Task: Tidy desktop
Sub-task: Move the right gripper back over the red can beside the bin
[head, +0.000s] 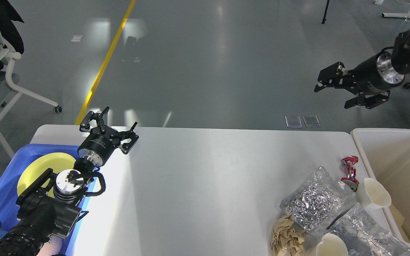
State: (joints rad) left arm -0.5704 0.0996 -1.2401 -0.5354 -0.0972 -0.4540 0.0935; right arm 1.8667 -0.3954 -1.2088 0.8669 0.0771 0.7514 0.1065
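Observation:
The glossy white-grey desktop [205, 177] fills the lower half of the head view. My left gripper [110, 124] is open and empty, held above the desktop's far left corner. My right gripper [335, 89] is open and empty, raised high in the air beyond the desktop's far right corner. On the desktop's right front lie a crumpled foil bag [313, 201], a clear plastic bag [367, 231], brown crumpled paper [287, 236], a crushed red can [349, 169] and two white paper cups [374, 193] [327, 245].
A blue tray [2, 192] with a yellow plate [43, 169] sits at the desktop's left edge. A cream-white bin [400, 170] stands at the right edge. Office chairs stand on the floor at far left [4, 57] and far right.

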